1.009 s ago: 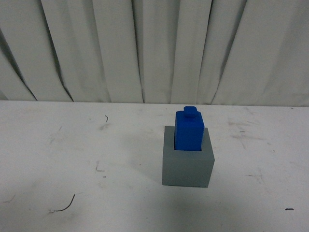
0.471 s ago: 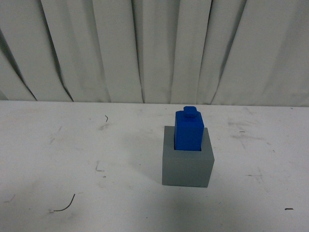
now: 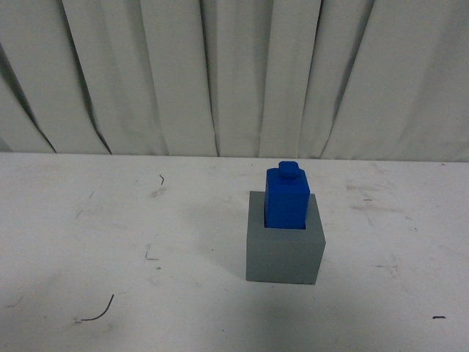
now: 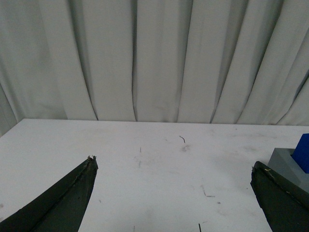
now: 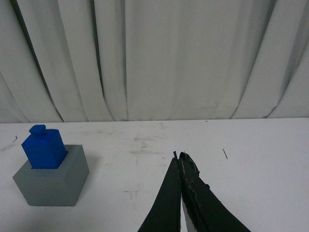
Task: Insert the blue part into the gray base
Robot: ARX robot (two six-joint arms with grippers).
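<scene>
The blue part (image 3: 286, 198) stands upright in the gray base (image 3: 285, 249) recess, so insertion looks done. The left claw (image 4: 174, 176) is spread wide and the right claw (image 5: 180, 157) is pressed together, both empty.

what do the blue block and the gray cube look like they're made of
Blue part: probably plastic or painted wood; saturated, even color, slight sheen, crisp edges. Gray base: matte, uniform gray with no shine or grain, maybe painted or printed plastic. The pictures can't settle either for sure.
</scene>
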